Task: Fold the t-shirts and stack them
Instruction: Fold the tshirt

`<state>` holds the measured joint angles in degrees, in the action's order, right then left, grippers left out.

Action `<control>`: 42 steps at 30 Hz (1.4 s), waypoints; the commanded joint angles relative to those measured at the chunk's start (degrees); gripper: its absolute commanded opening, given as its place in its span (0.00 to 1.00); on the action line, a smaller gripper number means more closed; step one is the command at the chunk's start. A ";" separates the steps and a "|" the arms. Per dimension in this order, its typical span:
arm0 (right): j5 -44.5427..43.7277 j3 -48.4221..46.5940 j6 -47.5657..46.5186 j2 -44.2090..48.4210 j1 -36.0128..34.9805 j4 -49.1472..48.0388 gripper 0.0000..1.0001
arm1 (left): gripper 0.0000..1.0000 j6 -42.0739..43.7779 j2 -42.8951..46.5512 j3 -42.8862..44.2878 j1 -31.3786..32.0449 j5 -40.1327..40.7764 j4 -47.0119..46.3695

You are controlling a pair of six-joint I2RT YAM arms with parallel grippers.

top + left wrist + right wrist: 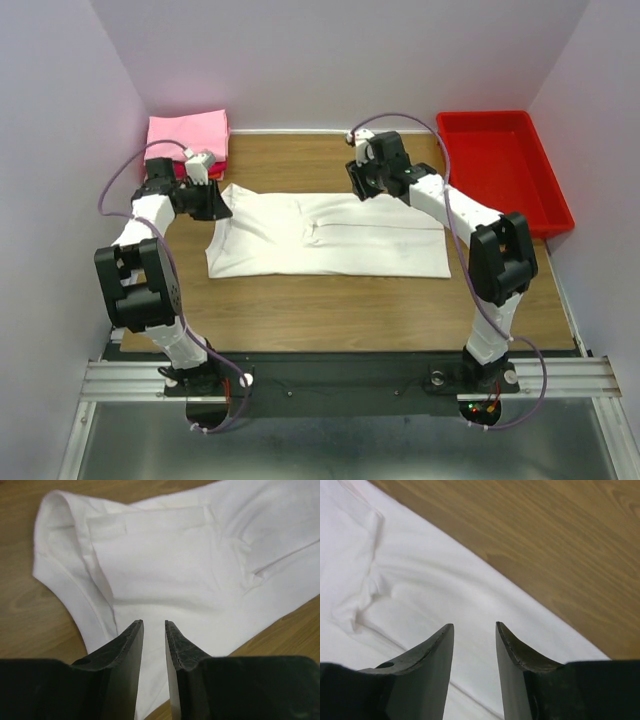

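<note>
A white t-shirt [330, 238] lies folded into a long band across the middle of the wooden table; no print shows. A folded pink t-shirt [187, 132] lies at the back left corner on a darker red one, of which only a sliver shows. My left gripper [213, 203] hovers over the white shirt's left end [165, 565], jaws slightly apart and empty. My right gripper [362, 183] hovers over the shirt's back edge [445, 595], open and empty.
A rigid red plastic tray [505, 165] stands at the back right. Bare wood [340, 310] lies in front of the shirt. Walls close in on three sides.
</note>
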<state>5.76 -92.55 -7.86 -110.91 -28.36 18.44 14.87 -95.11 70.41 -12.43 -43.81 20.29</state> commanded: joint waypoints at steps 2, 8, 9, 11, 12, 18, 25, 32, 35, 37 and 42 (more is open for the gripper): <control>0.40 11.15 -4.09 5.61 2.25 5.03 0.43 | 0.35 3.84 1.68 -6.77 4.41 7.15 3.70; -0.92 20.81 -6.02 6.59 5.06 5.38 0.36 | 0.35 4.46 0.02 -8.27 7.85 11.99 3.70; -0.66 21.97 -6.29 6.50 5.50 5.30 0.35 | 0.35 4.20 -0.42 -8.27 8.20 12.60 3.18; -0.05 24.43 -5.94 5.80 5.95 5.38 0.32 | 0.34 3.06 -1.48 -8.19 9.26 14.36 2.30; 0.74 25.40 -5.94 5.88 6.03 5.38 0.32 | 0.34 2.88 -1.92 -8.10 9.78 15.15 2.12; 7.76 32.43 -1.12 8.52 5.86 6.08 0.27 | 0.31 2.53 -9.38 -3.63 13.82 18.67 1.15; 18.13 37.10 1.26 14.93 -0.81 9.16 0.17 | 0.26 4.20 -30.00 24.95 21.56 25.44 6.06; 21.32 35.52 2.14 22.49 -9.62 11.89 0.26 | 0.32 5.34 -49.73 70.89 23.32 20.87 18.73; 21.04 31.83 2.06 24.69 -4.63 13.11 0.28 | 0.38 4.11 -43.87 65.41 22.45 21.23 14.18; 20.09 30.24 0.83 24.43 -1.80 13.91 0.29 | 0.40 2.89 -35.38 52.89 21.83 20.18 7.41; 17.17 29.98 -2.07 20.57 -1.26 13.73 0.28 | 0.40 1.83 -22.60 32.55 21.48 15.09 1.24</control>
<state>23.77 -61.78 -7.92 -87.85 -28.91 31.00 18.06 -129.23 111.66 9.74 -23.38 26.68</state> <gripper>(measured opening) 0.285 0.397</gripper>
